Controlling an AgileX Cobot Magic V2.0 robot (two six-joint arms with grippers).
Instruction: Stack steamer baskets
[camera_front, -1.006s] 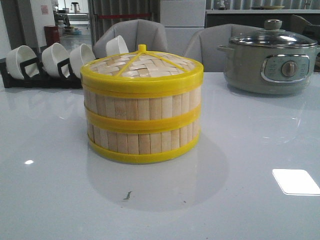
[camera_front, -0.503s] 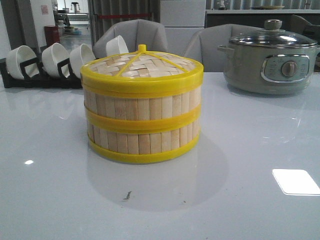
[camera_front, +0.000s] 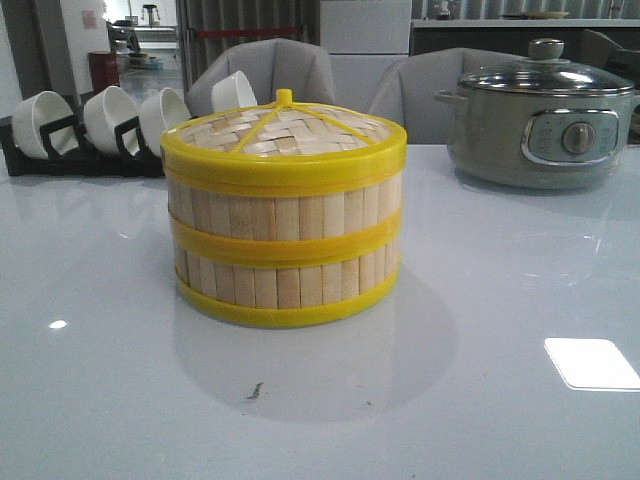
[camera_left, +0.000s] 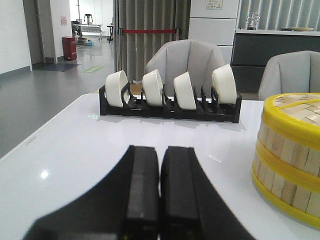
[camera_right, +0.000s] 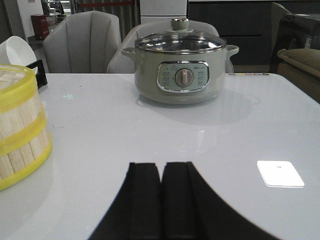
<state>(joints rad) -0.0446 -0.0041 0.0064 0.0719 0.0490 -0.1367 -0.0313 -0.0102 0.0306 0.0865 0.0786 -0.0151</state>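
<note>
At the far left of the white table (camera_front: 520, 300), a black rack (camera_front: 70, 160) holds white bowls (camera_front: 110, 115) on edge. The left gripper (camera_left: 160, 190) hovers over bare tabletop with its jaws pressed together, holding nothing. The two steamer baskets (camera_front: 285, 235) stand stacked mid-table, one atop the other, capped by the woven lid (camera_front: 285, 130). The right gripper (camera_right: 161, 195) is likewise pressed together on nothing, apart from the stack. At the far right, behind, sits the grey pot (camera_front: 543, 125) under its glass lid.

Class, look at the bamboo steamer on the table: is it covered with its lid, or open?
Covered. The woven lid sits level on the two stacked steamer baskets, its yellow rim flush all around, hiding the inside.
</note>
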